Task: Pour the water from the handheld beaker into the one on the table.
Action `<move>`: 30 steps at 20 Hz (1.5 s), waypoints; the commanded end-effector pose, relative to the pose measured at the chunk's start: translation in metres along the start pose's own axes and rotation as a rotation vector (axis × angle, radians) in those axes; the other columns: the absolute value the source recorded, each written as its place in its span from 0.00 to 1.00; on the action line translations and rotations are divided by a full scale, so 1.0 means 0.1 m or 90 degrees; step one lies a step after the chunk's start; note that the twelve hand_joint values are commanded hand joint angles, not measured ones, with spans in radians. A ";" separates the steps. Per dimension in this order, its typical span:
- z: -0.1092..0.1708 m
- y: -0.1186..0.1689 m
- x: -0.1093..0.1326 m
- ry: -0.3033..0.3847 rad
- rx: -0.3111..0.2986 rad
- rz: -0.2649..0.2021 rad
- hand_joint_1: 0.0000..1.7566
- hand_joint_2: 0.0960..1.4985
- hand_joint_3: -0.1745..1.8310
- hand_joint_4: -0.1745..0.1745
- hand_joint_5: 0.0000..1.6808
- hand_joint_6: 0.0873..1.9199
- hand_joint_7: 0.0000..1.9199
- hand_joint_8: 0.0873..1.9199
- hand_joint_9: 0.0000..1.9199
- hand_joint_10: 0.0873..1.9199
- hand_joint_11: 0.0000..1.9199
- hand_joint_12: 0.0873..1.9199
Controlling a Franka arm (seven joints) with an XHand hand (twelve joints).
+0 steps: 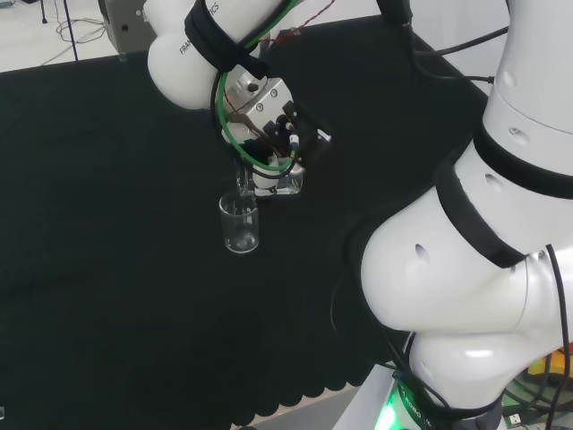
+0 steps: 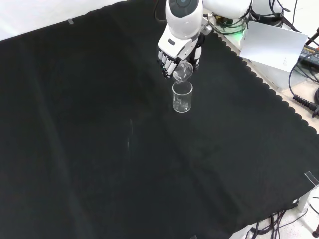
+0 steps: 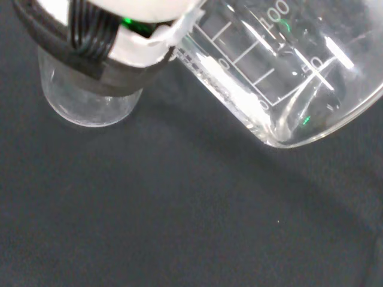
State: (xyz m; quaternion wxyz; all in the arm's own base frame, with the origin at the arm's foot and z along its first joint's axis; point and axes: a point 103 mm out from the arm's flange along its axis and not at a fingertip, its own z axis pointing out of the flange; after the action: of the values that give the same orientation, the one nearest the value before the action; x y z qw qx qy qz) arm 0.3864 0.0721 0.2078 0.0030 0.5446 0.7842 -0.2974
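The black cloth (image 2: pixel 99 149) around the hand is bare apart from the glassware; off its scalloped edge, at the front view's right, lie a white sheet (image 2: pixel 271 47) and some cables (image 2: pixel 304 99), well away from the hand. In the head view the arm (image 1: pixel 483 233) bulks large at the right, and its wrist link covers most of the hand from above.

The hand (image 2: pixel 174 52) has its fingers curled round a beaker (image 2: pixel 183 72), holding it tipped over steeply, its mouth turned down toward the cloth. Directly below the hand, a second beaker (image 2: pixel 182 97) stands upright on the cloth; in the front view the held one's lip hangs just above its rim, very close, though I cannot tell whether they touch. In the head view the standing beaker (image 1: pixel 239 224) sits just below the hand (image 1: pixel 269 143).

In the wrist view the held beaker (image 3: pixel 281 78) shows its printed scale, and the other (image 3: pixel 90 98) is partly hidden behind a black and white part of the hand (image 3: pixel 114 42). Both are clear glass; I cannot make out water in either or any stream between them.
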 end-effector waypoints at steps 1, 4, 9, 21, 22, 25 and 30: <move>0.08 0.04 -0.02 -0.027 0.032 0.011 0.74 0.69 0.00 0.00 0.75 0.25 0.69 0.24 0.83 0.29 0.69 0.36; 0.08 0.04 -0.02 -0.029 0.033 0.010 0.74 0.69 0.00 0.00 0.75 0.25 0.69 0.24 0.83 0.30 0.69 0.36; 0.09 0.06 0.01 -0.043 0.041 0.012 0.74 0.69 0.00 0.00 0.75 0.25 0.69 0.24 0.83 0.30 0.69 0.36; 0.06 0.05 0.01 -0.054 0.038 0.015 0.74 0.69 0.00 0.00 0.75 0.25 0.69 0.24 0.83 0.30 0.69 0.36; 0.04 0.03 0.00 -0.055 0.039 0.015 0.74 0.69 0.00 0.00 0.75 0.25 0.69 0.24 0.83 0.30 0.69 0.36; 0.03 0.03 -0.01 -0.059 0.040 0.017 0.74 0.69 0.00 0.00 0.75 0.25 0.68 0.24 0.83 0.30 0.69 0.36; -0.03 0.03 0.01 -0.069 0.044 0.019 0.74 0.69 0.00 0.00 0.75 0.25 0.68 0.24 0.83 0.30 0.69 0.36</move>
State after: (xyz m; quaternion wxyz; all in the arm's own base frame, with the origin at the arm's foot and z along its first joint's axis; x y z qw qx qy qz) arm 0.3884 0.0726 0.2056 0.0281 0.5397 0.7657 -0.3487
